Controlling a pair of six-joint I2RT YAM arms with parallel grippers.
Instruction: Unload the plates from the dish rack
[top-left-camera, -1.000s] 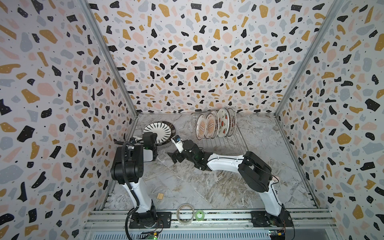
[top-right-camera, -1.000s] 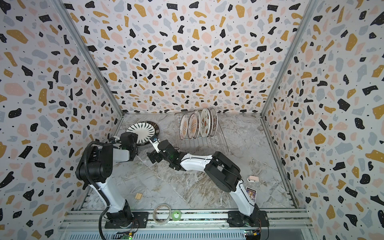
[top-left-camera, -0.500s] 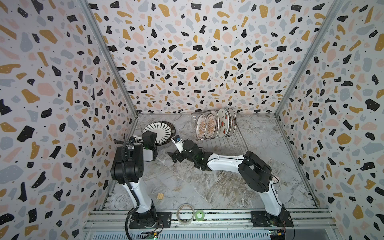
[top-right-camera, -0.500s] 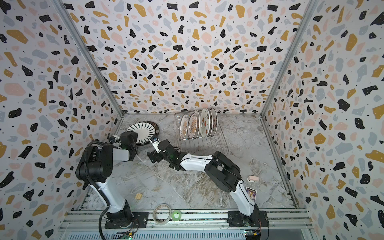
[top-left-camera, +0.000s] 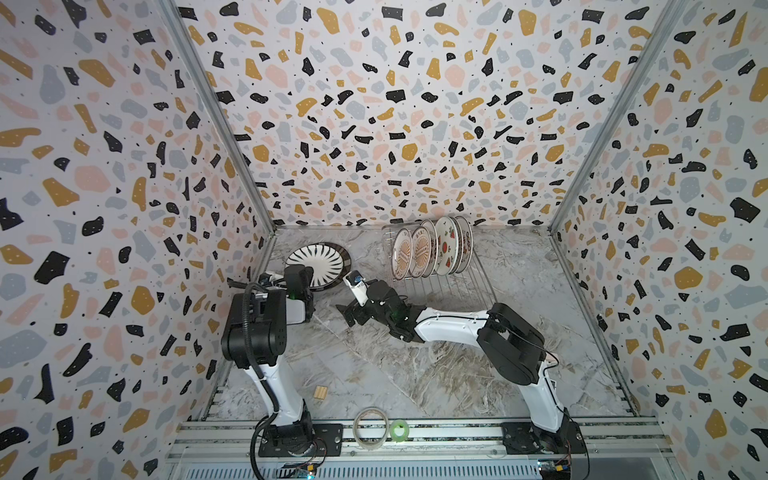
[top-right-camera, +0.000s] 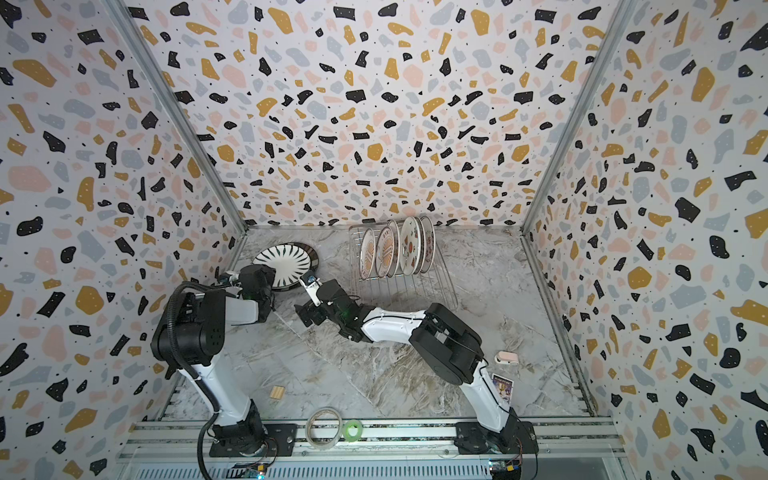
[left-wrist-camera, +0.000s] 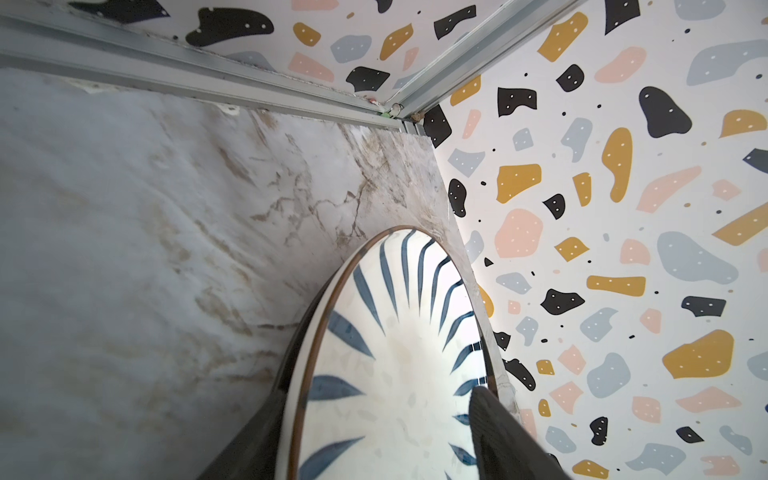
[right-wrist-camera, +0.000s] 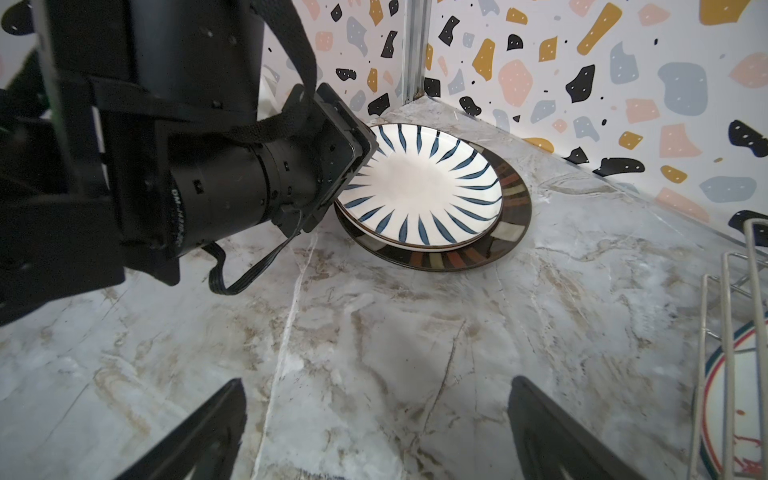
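Calling the back wall 12 o'clock in both top views. Closest to me, around 7 o'clock, a little wooden block (top-left-camera: 320, 392) lies on the marble floor (top-left-camera: 374, 365).

Further in, near the middle, the right gripper (top-left-camera: 347, 316) hangs low over bare floor, pointing toward 10 o'clock. Its jaws are spread about as wide as they go. In the right wrist view there's nothing but marble between its fingers (right-wrist-camera: 208, 428), so it's carrying nothing.

Past that, at roughly 10 o'clock, the left gripper (top-left-camera: 305, 275) is at the near edge of the striped plate (top-left-camera: 318, 259). In the left wrist view, one of its fingers (left-wrist-camera: 498, 436) lies over the plate's face and the other is on the underside. So the rim is between the jaws, but honestly I can't tell if they're pinching it or just sitting loose around it.

That plate lies flat on top of a dark plate (right-wrist-camera: 513, 208) in the 11 o'clock corner, outside the rack.

Farthest back, at 12 to 1 o'clock, the dish rack (top-left-camera: 465, 291) holds the other plates (top-left-camera: 419, 251). They're standing on edge in a tight row at its far end.
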